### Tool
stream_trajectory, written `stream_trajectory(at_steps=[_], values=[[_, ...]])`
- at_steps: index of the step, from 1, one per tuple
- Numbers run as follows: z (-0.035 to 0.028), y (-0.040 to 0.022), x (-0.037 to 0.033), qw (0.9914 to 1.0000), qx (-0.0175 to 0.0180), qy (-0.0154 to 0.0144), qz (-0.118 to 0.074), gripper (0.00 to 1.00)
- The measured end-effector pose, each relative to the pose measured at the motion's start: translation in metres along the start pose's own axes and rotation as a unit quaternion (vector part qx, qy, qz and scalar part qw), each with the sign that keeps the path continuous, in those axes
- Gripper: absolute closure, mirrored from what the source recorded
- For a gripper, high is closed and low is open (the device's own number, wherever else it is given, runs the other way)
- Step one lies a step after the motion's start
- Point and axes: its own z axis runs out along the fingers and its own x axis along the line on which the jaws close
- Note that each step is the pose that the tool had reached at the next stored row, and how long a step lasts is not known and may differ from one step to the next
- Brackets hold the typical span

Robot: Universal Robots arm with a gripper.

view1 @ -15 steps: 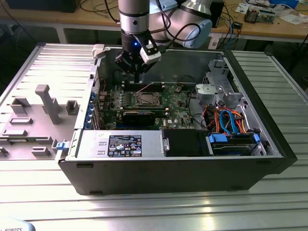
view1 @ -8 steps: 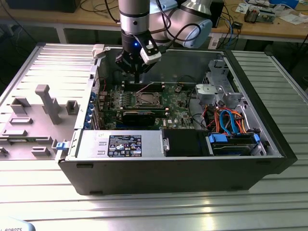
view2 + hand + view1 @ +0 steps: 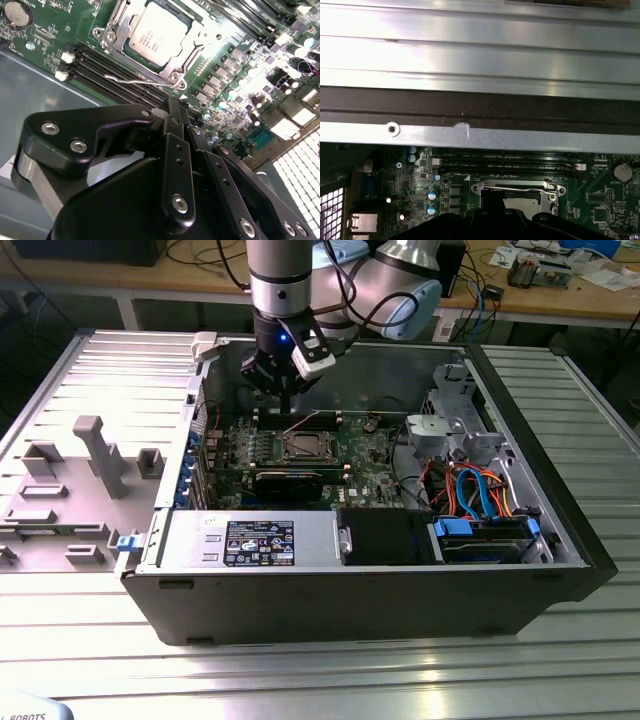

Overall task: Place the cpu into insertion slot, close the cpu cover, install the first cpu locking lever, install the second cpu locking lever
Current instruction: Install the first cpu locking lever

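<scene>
An open computer case [image 3: 560,540] lies on a ribbed metal desk [image 3: 330,670]. The robot arm reaches down into it, its black pincer [image 3: 287,400] hanging just above the green motherboard [image 3: 235,445], fingers [image 3: 176,131] pressed together and holding nothing. The cpu [image 3: 156,34] sits in the insertion slot [image 3: 305,448], its grey face showing through the window of the silver cpu cover [image 3: 186,47], which lies closed over it. A thin locking lever [image 3: 142,80] stands raised at a slant from the slot's corner beside the memory slots [image 3: 115,75].
</scene>
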Motion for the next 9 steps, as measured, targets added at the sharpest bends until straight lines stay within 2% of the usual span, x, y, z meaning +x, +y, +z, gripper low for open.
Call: stream_trajectory(at_steps=[9], values=[[0.0057, 0.0029, -0.0092, 1.00000, 0.0000, -0.0001, 0.000, 0.89]])
